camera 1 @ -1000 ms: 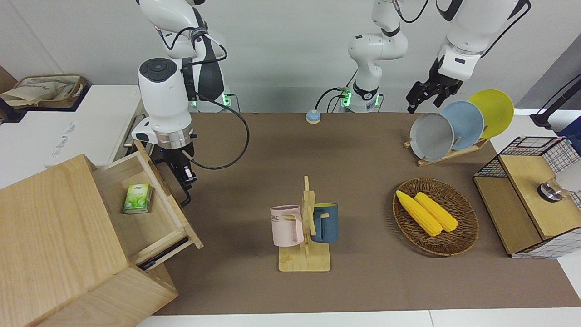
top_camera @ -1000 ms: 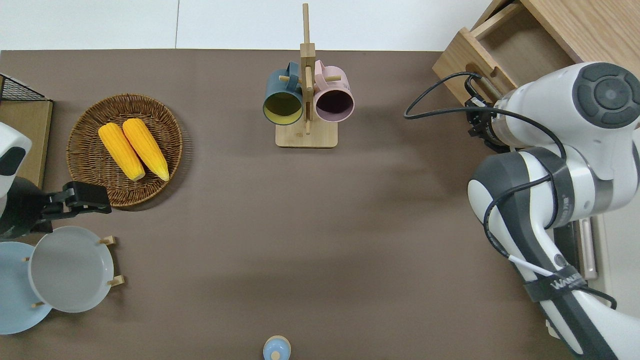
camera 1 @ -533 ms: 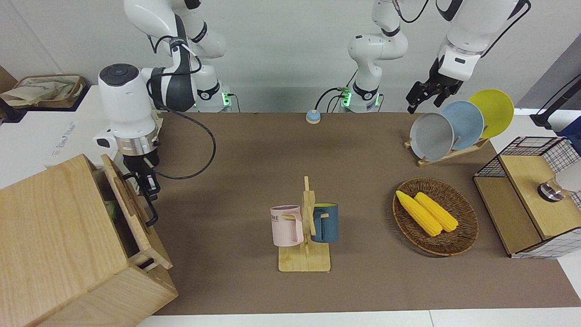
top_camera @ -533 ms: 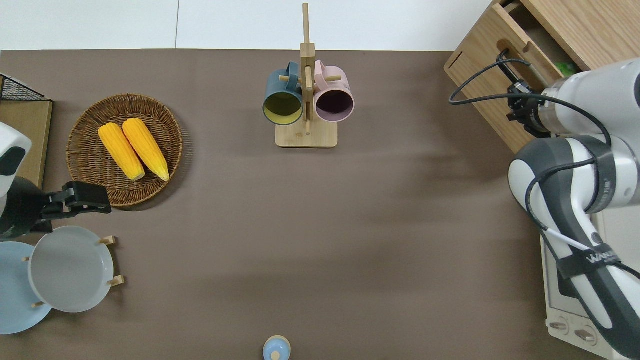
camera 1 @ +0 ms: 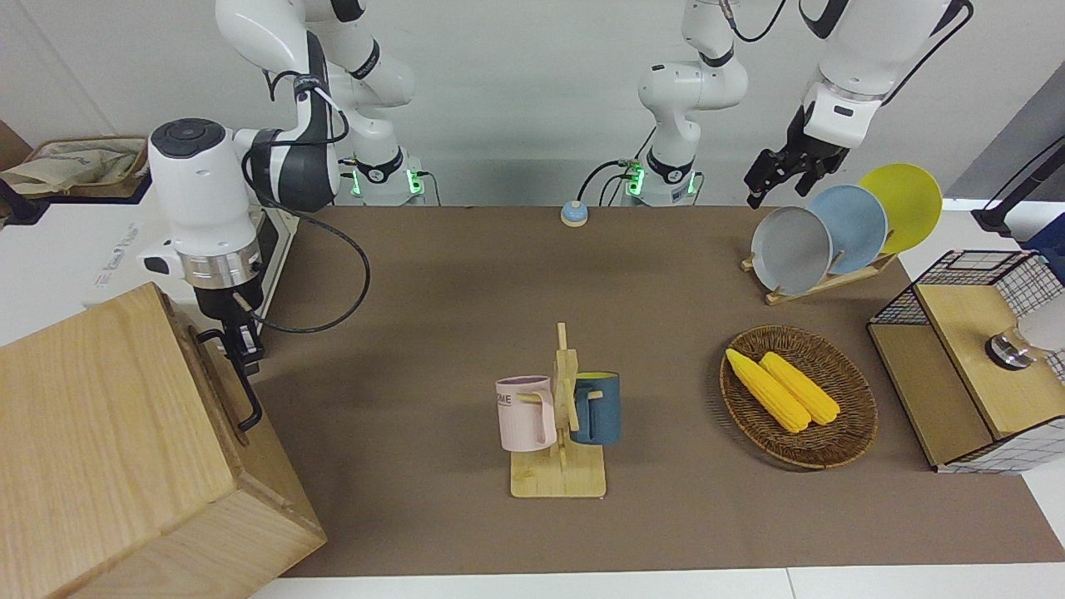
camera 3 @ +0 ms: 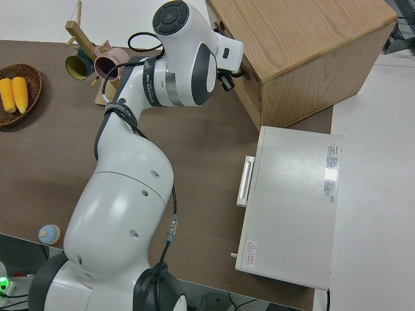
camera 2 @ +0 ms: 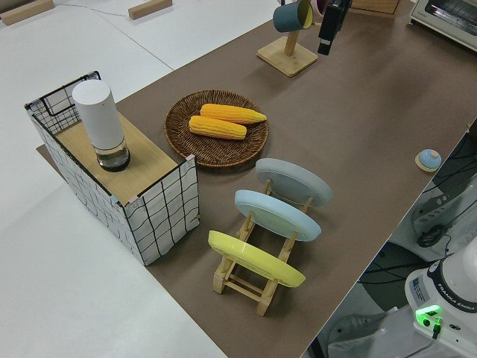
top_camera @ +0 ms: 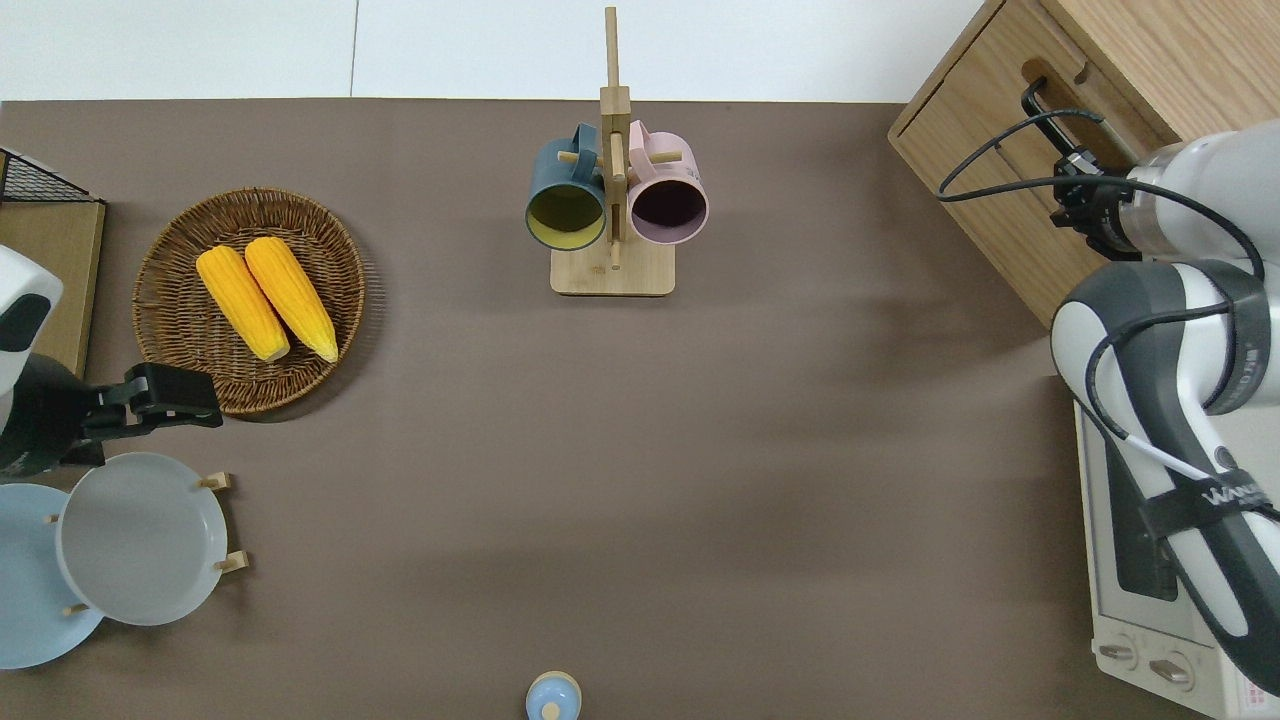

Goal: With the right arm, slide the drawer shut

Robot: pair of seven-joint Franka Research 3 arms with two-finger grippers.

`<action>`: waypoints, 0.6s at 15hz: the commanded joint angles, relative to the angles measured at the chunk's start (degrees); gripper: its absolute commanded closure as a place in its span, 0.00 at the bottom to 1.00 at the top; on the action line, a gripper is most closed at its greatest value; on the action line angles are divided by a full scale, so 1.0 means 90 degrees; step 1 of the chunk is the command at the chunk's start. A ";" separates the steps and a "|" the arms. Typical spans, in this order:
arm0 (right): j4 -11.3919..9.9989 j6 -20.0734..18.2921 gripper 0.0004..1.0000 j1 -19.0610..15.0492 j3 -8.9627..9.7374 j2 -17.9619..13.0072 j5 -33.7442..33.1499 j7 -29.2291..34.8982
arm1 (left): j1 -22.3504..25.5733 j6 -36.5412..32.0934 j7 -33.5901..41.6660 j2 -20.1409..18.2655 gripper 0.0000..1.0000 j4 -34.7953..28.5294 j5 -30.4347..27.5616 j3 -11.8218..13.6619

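The drawer [camera 1: 218, 391] sits pushed in, its front flush with the large light-wood cabinet [camera 1: 100, 433]. Its black bar handle [camera 1: 241, 399] stands out from the front. My right gripper [camera 1: 240, 343] is at the end of the handle nearer to the robots, right against the drawer front. In the overhead view the gripper [top_camera: 1078, 178] is by the handle [top_camera: 1040, 105]. The right side view shows the wrist [camera 3: 227, 71] pressed close to the cabinet [camera 3: 298, 52]. The left arm [camera 1: 840, 100] is parked.
A white toaster oven [top_camera: 1130, 560] stands beside the cabinet, nearer to the robots. A mug rack [camera 1: 559, 416] with two mugs stands mid-table. A corn basket [camera 1: 799, 395], plate rack [camera 1: 832, 225] and wire-mesh cabinet [camera 1: 973, 358] are at the left arm's end. A small bell [camera 1: 573, 215] is near the robots.
The drawer went from wide open to fully shut. My right gripper travelled with its front toward the cabinet. The green box in the drawer is now hidden. The left arm stayed still.
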 commanded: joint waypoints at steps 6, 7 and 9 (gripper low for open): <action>0.0155 0.0242 1.00 -0.0020 -0.0194 0.0121 -0.0026 -0.0496 | -0.0008 -0.0099 0.0057 -0.0052 0.01 0.0024 -0.0006 0.0027; 0.0155 0.0242 1.00 -0.0010 -0.0194 0.0101 -0.0065 -0.0495 | -0.0008 -0.0099 0.0056 -0.0052 0.01 0.0024 -0.0006 0.0027; 0.0106 0.0155 1.00 0.0029 -0.0175 0.0043 -0.0066 -0.0534 | -0.0008 -0.0099 0.0056 -0.0052 0.01 0.0024 -0.0006 0.0027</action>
